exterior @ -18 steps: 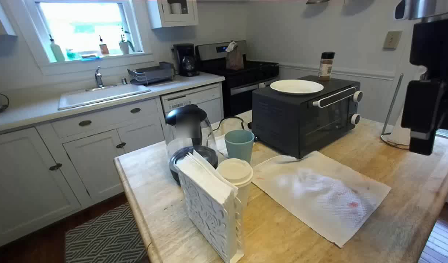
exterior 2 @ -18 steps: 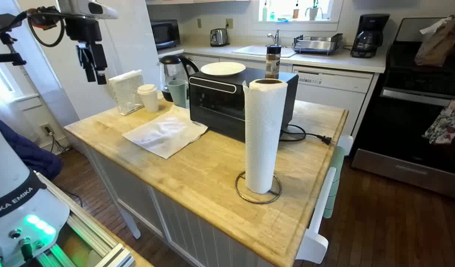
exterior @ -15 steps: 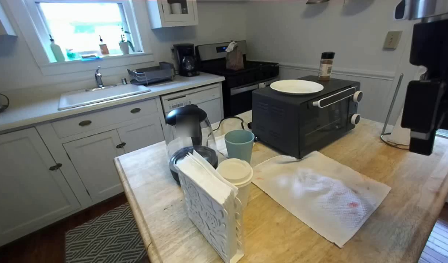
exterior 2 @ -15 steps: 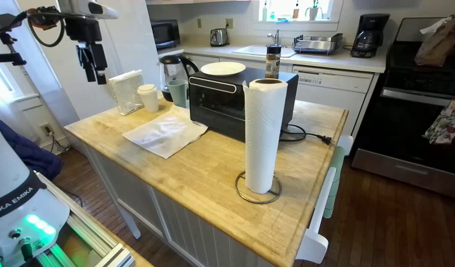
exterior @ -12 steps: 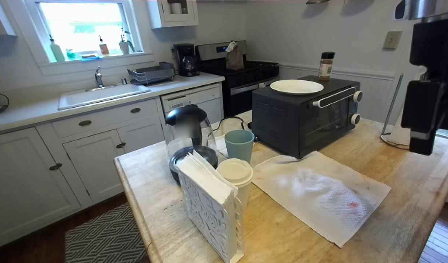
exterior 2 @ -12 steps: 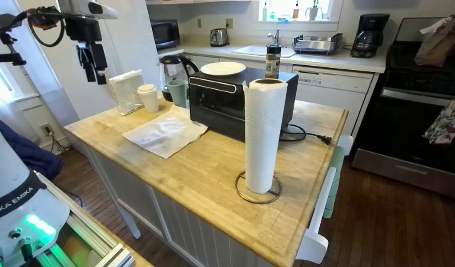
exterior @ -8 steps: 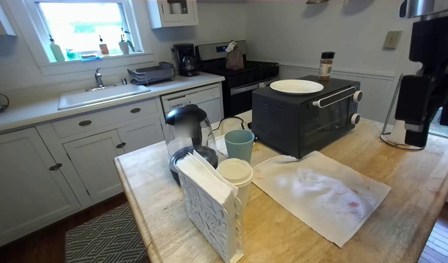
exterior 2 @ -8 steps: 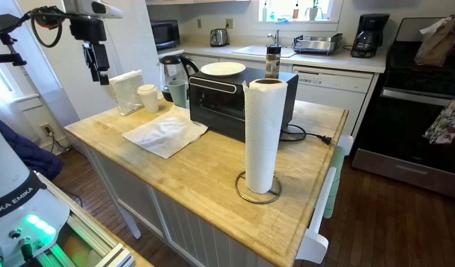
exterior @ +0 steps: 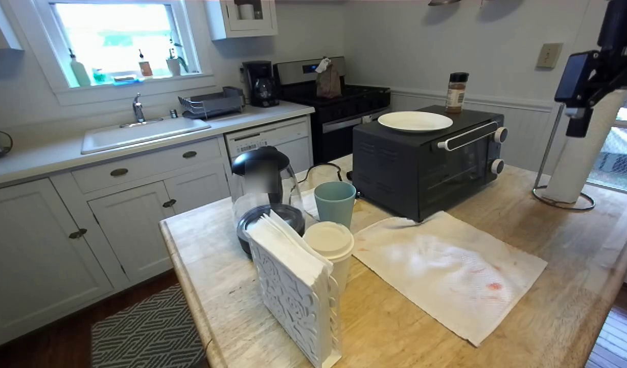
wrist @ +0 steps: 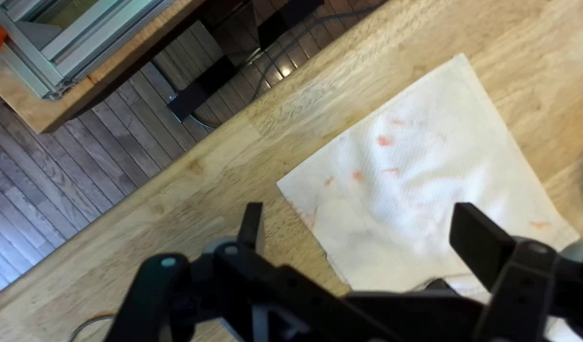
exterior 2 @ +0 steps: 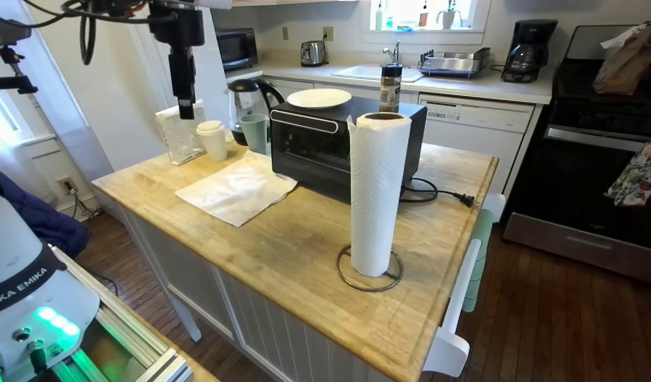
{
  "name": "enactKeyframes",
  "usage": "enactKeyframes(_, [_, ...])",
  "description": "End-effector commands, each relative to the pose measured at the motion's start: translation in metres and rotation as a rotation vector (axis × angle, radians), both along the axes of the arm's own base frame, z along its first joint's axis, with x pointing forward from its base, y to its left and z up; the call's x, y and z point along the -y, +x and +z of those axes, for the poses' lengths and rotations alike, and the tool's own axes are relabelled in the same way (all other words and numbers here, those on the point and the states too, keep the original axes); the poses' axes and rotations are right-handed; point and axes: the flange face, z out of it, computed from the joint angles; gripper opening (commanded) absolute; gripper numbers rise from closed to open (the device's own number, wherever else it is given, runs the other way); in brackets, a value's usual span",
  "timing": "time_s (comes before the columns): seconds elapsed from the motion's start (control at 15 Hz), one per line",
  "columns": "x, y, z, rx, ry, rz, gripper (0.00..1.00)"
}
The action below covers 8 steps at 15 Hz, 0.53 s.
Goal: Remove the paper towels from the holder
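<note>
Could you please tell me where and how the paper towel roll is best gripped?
Probably by the upper part of the paper towel roll, bringing the end effector straight down from above: it stands upright with its top uncovered. Keep clear of the thin side rod of the holder, which rises beside it.

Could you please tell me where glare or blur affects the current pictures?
In both exterior views, the window is washed out; in an exterior view, a blurred patch covers part of the kettle; in the wrist view, bright glints show on the wooden floor.
</note>
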Motion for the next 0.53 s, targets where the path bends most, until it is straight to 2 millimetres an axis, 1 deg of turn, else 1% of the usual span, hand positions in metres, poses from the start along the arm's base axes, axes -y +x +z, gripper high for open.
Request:
enactKeyframes(0.0, [0.053, 0.016, 0.022, 0.064, 0.024, -0.191, 1.0])
enactKeyframes(0.2, [0.087, 0.029, 0.043, 0.168, -0.02, -0.327, 1.0])
enactKeyframes(0.27, [0.097, 0.035, 0.046, 0.199, -0.04, -0.37, 1.0])
enactKeyframes(0.33, [0.082, 0.019, 0.04, 0.165, -0.032, -0.286, 1.0])
enactKeyframes(0.47, [0.093, 0.027, 0.044, 0.19, -0.046, -0.331, 1.0])
